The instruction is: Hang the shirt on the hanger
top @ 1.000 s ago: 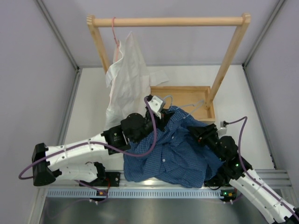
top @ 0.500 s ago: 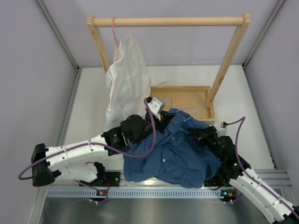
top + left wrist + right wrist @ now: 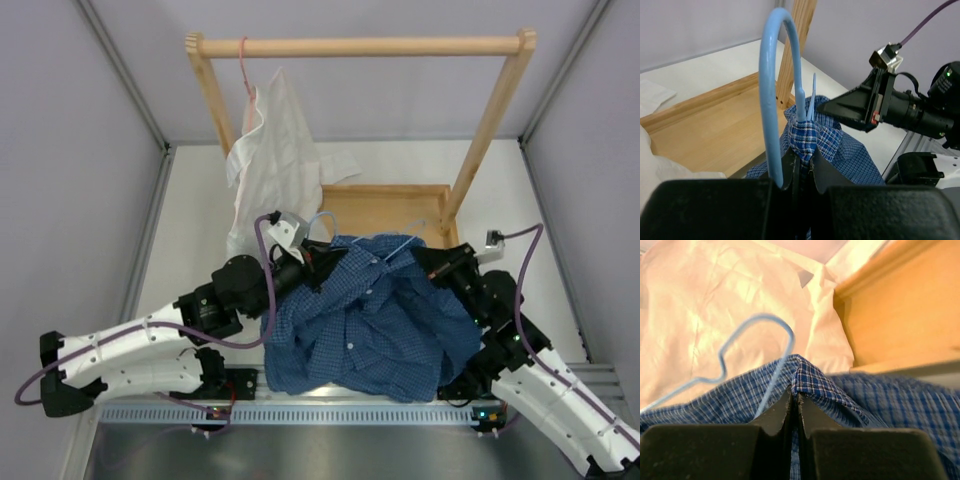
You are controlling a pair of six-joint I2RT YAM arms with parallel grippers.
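The wooden clothes rack (image 3: 360, 46) spans the far side. A white shirt (image 3: 270, 160) droops from its left end, close to where the left arm works, so a wide swing of the hook could snag that cloth.

The greater risk, I judge, lies with the dark blue fine-checked button-up shirt (image 3: 370, 330). Most of it sprawls on the white table (image 3: 190, 230) near the arm bases. Only its far edge is raised, over the near rim of the shallow wooden tray (image 3: 385, 200). Each grip is on a thin fold, so the hanging weight could drag the fabric free. It could also pull the fabric off the thin light-blue wire hanger (image 3: 771, 90), one arm of which shows bare outside the cloth in the right wrist view.

The left gripper (image 3: 802, 167) is pressed together on a fold of checked fabric at the shirt's far left. The hanger's hook rises right beside that fold; whether the wire itself is pinched I cannot tell. The right gripper (image 3: 794, 402) is clamped on another fold at the far right, with the bent end of one hanger arm just to the left of its tips.
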